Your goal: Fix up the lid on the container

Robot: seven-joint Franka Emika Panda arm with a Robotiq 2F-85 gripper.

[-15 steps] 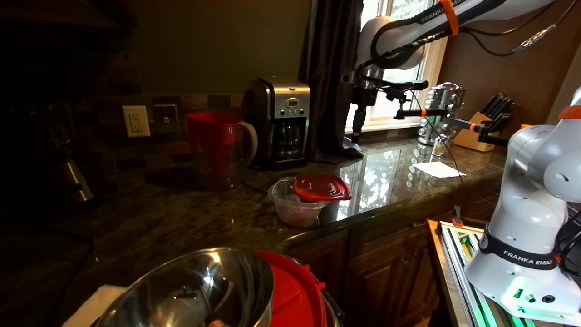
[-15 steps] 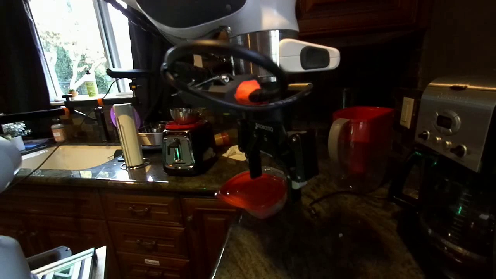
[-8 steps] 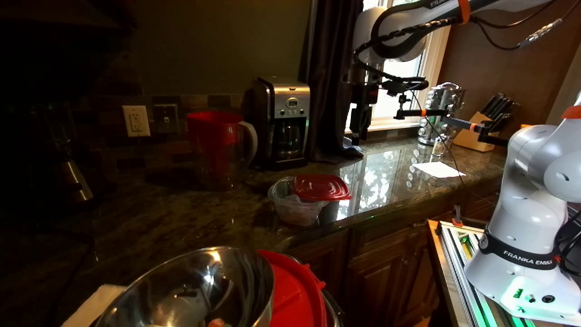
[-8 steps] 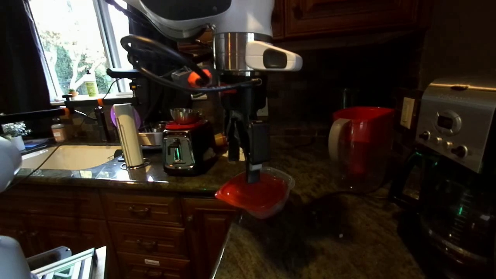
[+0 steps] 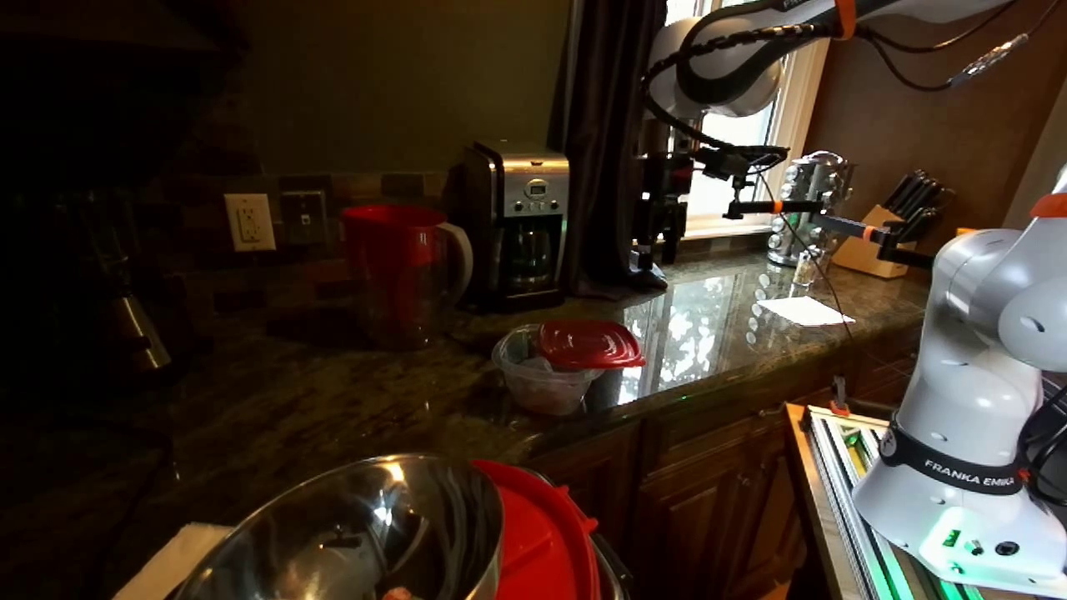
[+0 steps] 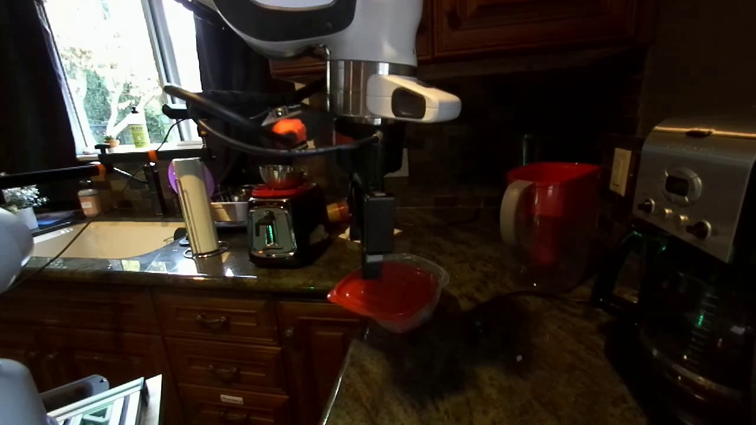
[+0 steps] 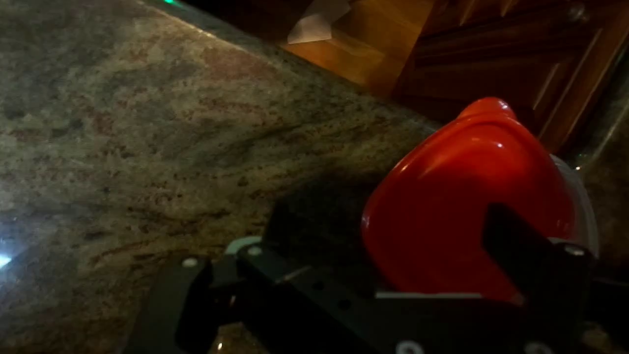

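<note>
The red lid [image 5: 590,344] lies askew and slightly tilted on the clear container [image 5: 546,390], covering one side and jutting past the rim. The container's other side is open. In an exterior view the lid [image 6: 393,295] shows with the clear rim [image 6: 440,274] behind it. My gripper [image 5: 657,254] is open and empty, pointing down above the counter, higher than the lid and apart from it. It appears edge-on in an exterior view [image 6: 371,271], in front of the lid. In the wrist view the lid [image 7: 457,196] shows between the spread fingers [image 7: 390,216]; the container [image 7: 582,211] is mostly hidden.
A coffee maker [image 5: 529,225] and a red-topped pitcher [image 5: 400,275] stand behind the container. A metal bowl [image 5: 358,533] and red plate [image 5: 542,533] are in front. A toaster [image 6: 280,230] stands farther along. The counter edge [image 7: 314,69] runs near the container.
My gripper has turned about its vertical axis and shifted sideways, so its fingers now line up edge-on in an exterior view. The lid and container have not moved.
</note>
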